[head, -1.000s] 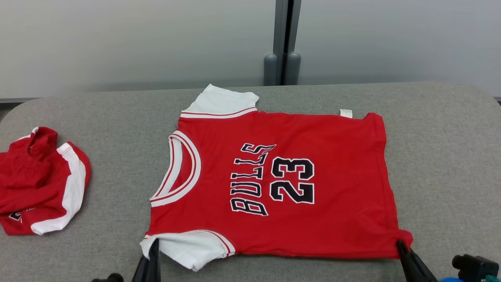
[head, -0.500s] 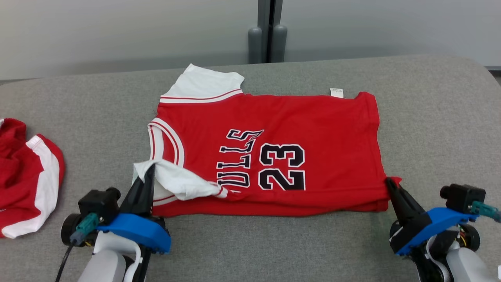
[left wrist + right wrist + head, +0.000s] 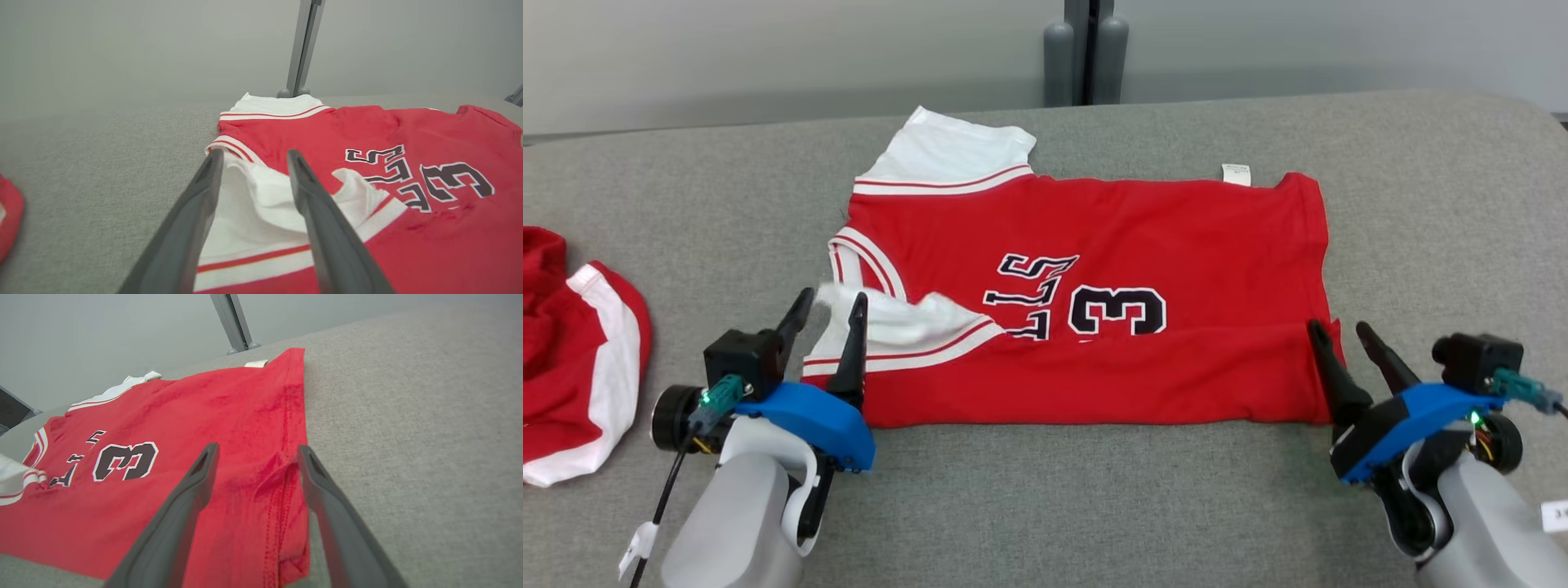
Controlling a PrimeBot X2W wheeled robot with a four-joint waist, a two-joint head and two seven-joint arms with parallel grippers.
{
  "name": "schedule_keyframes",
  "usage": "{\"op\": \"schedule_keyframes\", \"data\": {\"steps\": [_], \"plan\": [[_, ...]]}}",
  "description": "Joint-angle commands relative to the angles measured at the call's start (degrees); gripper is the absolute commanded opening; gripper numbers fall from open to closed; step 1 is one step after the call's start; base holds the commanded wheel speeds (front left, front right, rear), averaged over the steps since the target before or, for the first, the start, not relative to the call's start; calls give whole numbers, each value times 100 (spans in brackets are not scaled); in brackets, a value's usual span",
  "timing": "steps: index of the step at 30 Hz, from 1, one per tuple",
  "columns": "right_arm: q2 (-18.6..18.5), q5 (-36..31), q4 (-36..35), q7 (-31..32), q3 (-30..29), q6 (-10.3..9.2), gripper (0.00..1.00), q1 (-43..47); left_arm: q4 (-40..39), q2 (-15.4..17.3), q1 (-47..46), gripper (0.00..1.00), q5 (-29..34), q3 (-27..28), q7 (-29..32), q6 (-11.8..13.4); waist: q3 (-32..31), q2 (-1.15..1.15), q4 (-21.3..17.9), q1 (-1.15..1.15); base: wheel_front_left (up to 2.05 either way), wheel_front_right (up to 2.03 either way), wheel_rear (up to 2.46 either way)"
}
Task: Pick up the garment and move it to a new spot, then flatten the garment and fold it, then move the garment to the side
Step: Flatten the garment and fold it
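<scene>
We are looking at the red jersey (image 3: pixel 1176 245) lying in the middle of the grey desk (image 3: pixel 1045 506). Its near long edge is doubled over onto itself, so the fold is covering the lower part of the lettering and the first digit of the number. The near white sleeve (image 3: pixel 890 322) is lying crumpled on the red cloth beside the neckline, while the far white sleeve (image 3: pixel 947 151) is sticking out flat at the back edge. Our left end effector (image 3: pixel 832 296) is standing with its fingers spread wide, straddling the tip of the near sleeve without pinching it. Our right end effector (image 3: pixel 1337 327) is gaping wide too, at the folded hem corner, which is sitting rumpled between its fingers in the right wrist view. A second red-and-white garment (image 3: pixel 572 367) is lying bunched at the desk's left edge, well apart from the jersey.
</scene>
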Motion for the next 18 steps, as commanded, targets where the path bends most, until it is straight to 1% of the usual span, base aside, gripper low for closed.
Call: {"op": "schedule_keyframes", "data": {"steps": [1, 6, 10, 13, 16, 18], "plan": [[-77, -6, -11, -108, 73, 2, 100, 212, 13, 1, 87, 100, -22, 36, -75, -26, -55, -1, 5, 0, 0, 0, 0], [-292, -47, -210, -251, 241, 3, 100, 697, -160, 52, 639, 100, -51, 162, -172, 75, -182, -1, 13, 0, 0, 0, 0], [-333, -78, -271, -188, 269, 3, 100, 874, -240, 68, 1053, 100, -54, 160, -185, 119, -205, -1, 25, 0, 0, 0, 0], [-286, -174, -178, -128, 283, 2, 100, 791, -166, 40, 1146, 100, -71, 102, -130, 124, -183, -1, 45, 0, 0, 0, 0], [-344, -516, 44, -157, 349, 2, 100, 596, 17, 30, 1024, 100, -115, 74, -67, 87, -140, -1, 64, 0, 0, 0, 0], [-229, -541, 293, -139, 294, 3, 100, 498, 190, 12, 890, 100, -69, -1, -24, 70, -115, -1, 94, 0, 0, 0, 0]]}}
